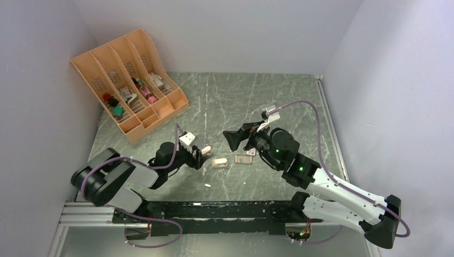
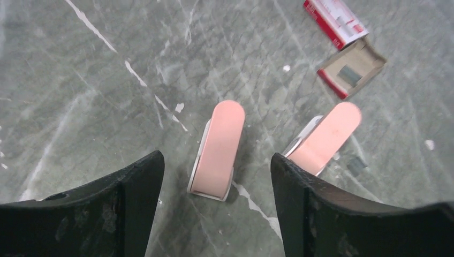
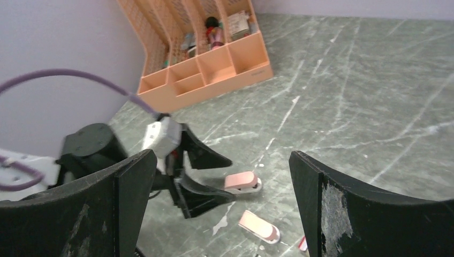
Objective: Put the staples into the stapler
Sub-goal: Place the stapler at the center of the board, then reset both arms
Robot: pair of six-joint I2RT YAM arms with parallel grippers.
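The counter (image 2: 80,80) looks like smooth grey stone veined with white, with a dull sheen. The stapler (image 2: 218,150) at lower centre and the second stapler (image 2: 324,137) to its right are satin pink plastic. At upper right, the red-and-white sleeve (image 2: 336,21) is printed card, faintly glossy. The tray (image 2: 369,59) is matt tan card and holds metallic grey staples (image 2: 350,74). The fingers (image 2: 128,209) of the left tool (image 2: 215,158) are matt black and scuffed.

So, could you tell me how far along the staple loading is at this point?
Done: the inner tray is out of its red-and-white sleeve, staples showing in it. In hand: nothing; the left gripper is open behind one pink stapler, a second stapler beside it, and the right gripper hovers open. Left: a loose strip lies on the table, and I see none loaded.
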